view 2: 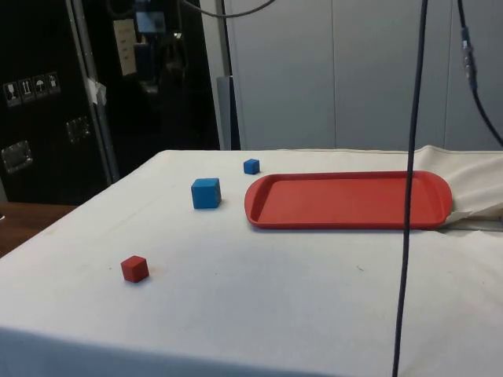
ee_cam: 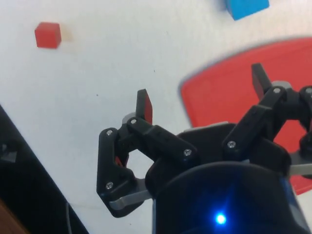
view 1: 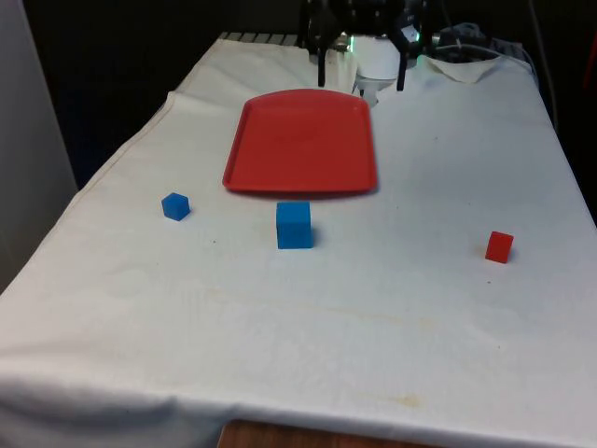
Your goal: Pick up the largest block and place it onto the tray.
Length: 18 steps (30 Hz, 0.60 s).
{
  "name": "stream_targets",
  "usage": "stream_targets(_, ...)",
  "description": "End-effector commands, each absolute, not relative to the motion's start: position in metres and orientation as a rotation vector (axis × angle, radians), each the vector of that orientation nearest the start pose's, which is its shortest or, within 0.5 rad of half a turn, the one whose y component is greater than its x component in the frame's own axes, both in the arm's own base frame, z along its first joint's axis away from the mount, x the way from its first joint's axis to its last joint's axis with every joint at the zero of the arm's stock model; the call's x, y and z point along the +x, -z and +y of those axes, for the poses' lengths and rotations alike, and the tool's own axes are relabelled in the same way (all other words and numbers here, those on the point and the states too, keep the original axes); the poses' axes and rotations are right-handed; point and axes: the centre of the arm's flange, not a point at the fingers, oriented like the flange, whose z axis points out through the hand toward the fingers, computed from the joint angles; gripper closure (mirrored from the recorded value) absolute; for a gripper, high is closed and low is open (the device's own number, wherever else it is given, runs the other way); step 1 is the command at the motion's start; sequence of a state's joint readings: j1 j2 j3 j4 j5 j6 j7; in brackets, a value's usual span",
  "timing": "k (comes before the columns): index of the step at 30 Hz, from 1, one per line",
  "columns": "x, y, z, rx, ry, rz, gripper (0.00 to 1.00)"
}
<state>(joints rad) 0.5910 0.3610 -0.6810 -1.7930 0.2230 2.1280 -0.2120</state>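
The white cloth (view 1: 392,308) bears one red tray (view 1: 300,142), two blue blocks (view 1: 294,225), seemingly one red block (view 1: 499,246); claw (ee_cam: 201,95) spread, empty.

Laboratory test setup: a table (view 2: 259,314) draped in white cloth, dark cabinets (view 2: 47,94) bearing labels, hanging cables (view 2: 410,157), and plain grey wall panels (view 2: 354,71).

Evenly and brightly lit from overhead, with only short, soft shadows at the foot of the large blue block (view 1: 294,225) and under the rim of the tray (view 1: 300,142). Pale and slightly washed out across the white cloth (view 1: 308,327) (no hard glare), black and featureless behind. Softened in the wrist view along the tray's edge.
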Motion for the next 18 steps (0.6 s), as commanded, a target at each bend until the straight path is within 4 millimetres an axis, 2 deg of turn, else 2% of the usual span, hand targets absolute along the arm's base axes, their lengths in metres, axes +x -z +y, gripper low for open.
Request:
stream_targets(1, 0.640, -0.391, -0.013, -3.172, 0.100, -0.083, 0.00)
stream_targets(6, 0.642, -0.379, -0.015, -3.172, 0.108, -0.125, 0.00)
stream_targets(7, 0.642, -0.382, -0.014, -3.180, 0.095, -0.112, 0.00)
stream_targets(9, 0.642, -0.372, -0.019, -3.173, 0.110, -0.156, 0.00)
stream_targets(18, 0.641, -0.356, -0.030, -3.176, 0.128, -0.249, 0.00)
